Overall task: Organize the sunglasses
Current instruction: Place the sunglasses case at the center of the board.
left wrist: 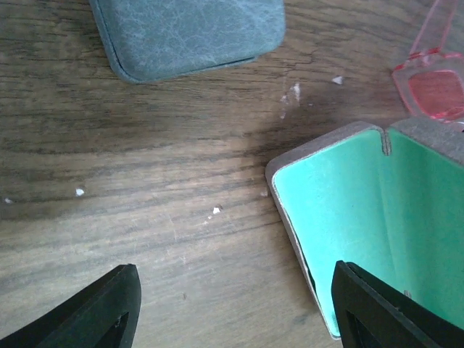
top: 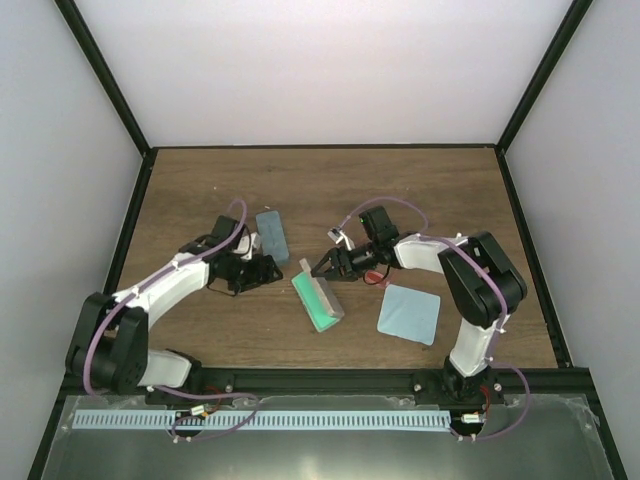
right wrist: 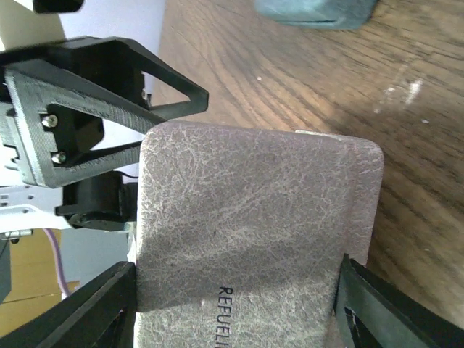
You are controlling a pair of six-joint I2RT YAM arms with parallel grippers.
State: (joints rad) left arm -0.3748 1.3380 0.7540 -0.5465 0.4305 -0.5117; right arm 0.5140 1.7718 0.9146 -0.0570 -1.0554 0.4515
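Ok, status.
Right tool (right wrist: 235, 290): clamped across the outer lid of the grey oblong green-lined case (right wrist: 254, 217).
Left tool (left wrist: 233, 290): released, nothing between its fingers, one finger over that case's lining.
Red clear-plastic sunglasses (left wrist: 433, 83): on the wooden counter (left wrist: 145, 181), just beyond the case, outside it.
Blue-grey oblong case (left wrist: 188, 32): closed, nearby.
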